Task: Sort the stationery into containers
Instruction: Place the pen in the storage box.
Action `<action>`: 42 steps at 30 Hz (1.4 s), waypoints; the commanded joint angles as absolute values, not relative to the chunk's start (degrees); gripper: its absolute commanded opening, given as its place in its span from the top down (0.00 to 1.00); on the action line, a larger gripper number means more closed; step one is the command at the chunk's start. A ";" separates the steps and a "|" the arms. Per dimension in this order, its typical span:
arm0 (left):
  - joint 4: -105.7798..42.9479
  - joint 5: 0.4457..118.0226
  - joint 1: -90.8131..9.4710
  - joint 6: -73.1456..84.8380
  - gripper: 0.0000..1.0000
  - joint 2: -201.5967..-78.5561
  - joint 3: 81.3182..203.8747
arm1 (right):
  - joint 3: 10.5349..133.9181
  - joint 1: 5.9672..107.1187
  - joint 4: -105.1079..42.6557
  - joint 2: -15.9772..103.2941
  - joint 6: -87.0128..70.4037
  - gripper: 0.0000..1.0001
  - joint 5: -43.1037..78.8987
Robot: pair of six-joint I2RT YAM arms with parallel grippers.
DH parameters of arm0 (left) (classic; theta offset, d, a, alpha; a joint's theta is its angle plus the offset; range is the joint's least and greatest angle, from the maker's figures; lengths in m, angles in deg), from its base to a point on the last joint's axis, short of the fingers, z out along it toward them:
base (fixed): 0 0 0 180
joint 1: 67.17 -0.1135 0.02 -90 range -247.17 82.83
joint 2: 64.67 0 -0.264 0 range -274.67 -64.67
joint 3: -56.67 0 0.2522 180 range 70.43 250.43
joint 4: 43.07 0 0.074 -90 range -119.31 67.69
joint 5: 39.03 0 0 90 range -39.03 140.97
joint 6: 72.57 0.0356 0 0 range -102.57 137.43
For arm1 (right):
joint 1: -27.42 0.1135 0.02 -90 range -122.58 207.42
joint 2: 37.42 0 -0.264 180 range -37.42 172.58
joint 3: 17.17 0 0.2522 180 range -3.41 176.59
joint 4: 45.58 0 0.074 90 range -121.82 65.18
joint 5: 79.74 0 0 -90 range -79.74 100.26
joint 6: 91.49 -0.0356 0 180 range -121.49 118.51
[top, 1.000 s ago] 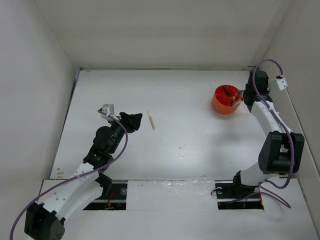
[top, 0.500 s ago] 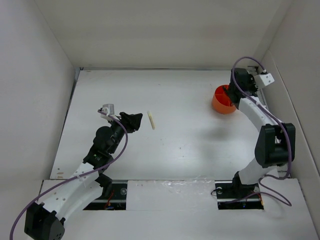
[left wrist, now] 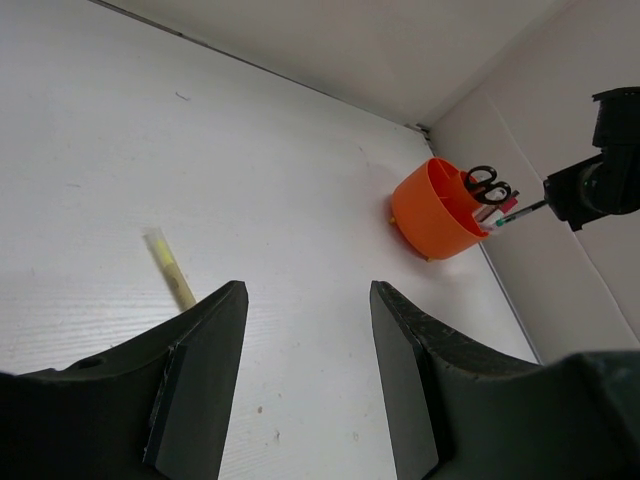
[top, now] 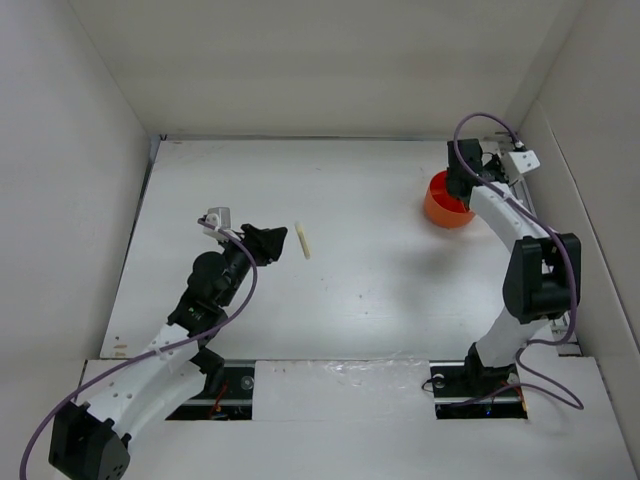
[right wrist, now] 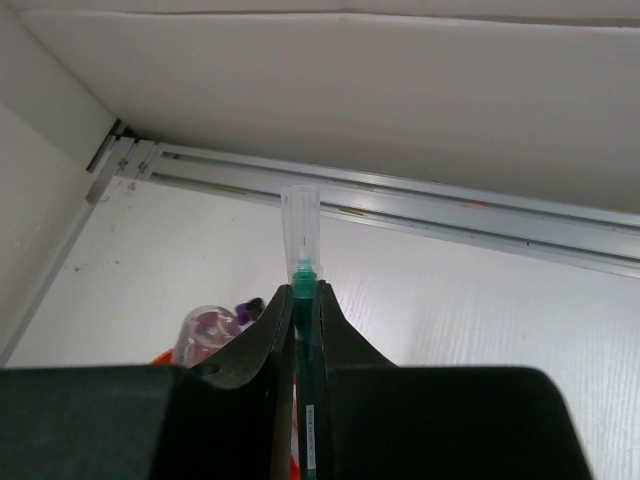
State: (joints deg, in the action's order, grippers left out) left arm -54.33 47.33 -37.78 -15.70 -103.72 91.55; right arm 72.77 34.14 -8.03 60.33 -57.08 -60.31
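The orange organiser (top: 440,210) stands at the far right of the table; black-handled scissors (left wrist: 490,184) and pink pens stick out of it (left wrist: 432,212). My right gripper (right wrist: 300,290) is shut on a green pen (right wrist: 302,272) with a clear cap. In the left wrist view that pen (left wrist: 516,213) slants down from the right gripper (left wrist: 590,190) to the organiser's rim. From above, the right gripper (top: 463,183) hangs over the organiser's back right edge. A pale yellow stick (top: 302,240) lies on the table just right of my open, empty left gripper (top: 274,241); it shows left of the fingers in the wrist view (left wrist: 170,268).
The white box walls close in on all sides. The right wall (top: 590,200) stands to the right of the organiser, and an aluminium rail (right wrist: 450,215) runs along the right edge. Purple cables loop over both arms.
The right arm has moved a little left from the organiser's right rim, carrying the pen. The left arm and the yellow stick have not moved.
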 commanded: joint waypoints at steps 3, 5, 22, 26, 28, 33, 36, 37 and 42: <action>-57.44 49.03 -38.08 -16.15 0.52 -102.55 91.26 | 75.77 33.66 -1.67 61.71 -61.79 1.00 -64.71; -57.44 49.04 -38.08 -16.15 0.52 -102.55 91.26 | 76.48 34.27 -1.67 63.21 -61.09 1.00 -65.41; -57.96 49.57 -38.08 -16.68 0.52 -102.64 90.73 | 99.59 39.01 47.33 84.02 -103.91 1.00 -75.52; -57.96 49.57 -38.08 -16.68 0.52 -102.64 90.73 | 98.90 40.25 47.37 84.57 -105.89 0.97 -75.52; -57.96 49.57 -38.08 -16.68 0.52 -102.64 90.73 | 98.28 40.86 47.37 84.57 -106.51 0.86 -75.52; -57.96 49.57 -38.08 -16.68 0.52 -102.64 90.73 | 98.28 42.70 47.37 84.04 -106.52 0.54 -75.52; -57.96 49.57 -38.08 -16.68 0.52 -102.64 90.73 | 98.28 43.32 47.37 82.99 -106.52 0.45 -75.00; -57.96 49.57 -38.08 -16.68 0.52 -102.64 90.73 | 98.28 44.02 47.37 82.99 -106.00 0.39 -75.00; -57.96 49.57 -38.08 -16.68 0.52 -102.64 90.73 | 99.51 46.04 47.37 79.83 -104.15 0.32 -74.47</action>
State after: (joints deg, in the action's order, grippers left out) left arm -54.83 49.02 -37.78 -16.22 -102.84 91.40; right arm 97.25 44.32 43.84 84.35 -104.34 -72.85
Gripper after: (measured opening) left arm 0.487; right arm 0.672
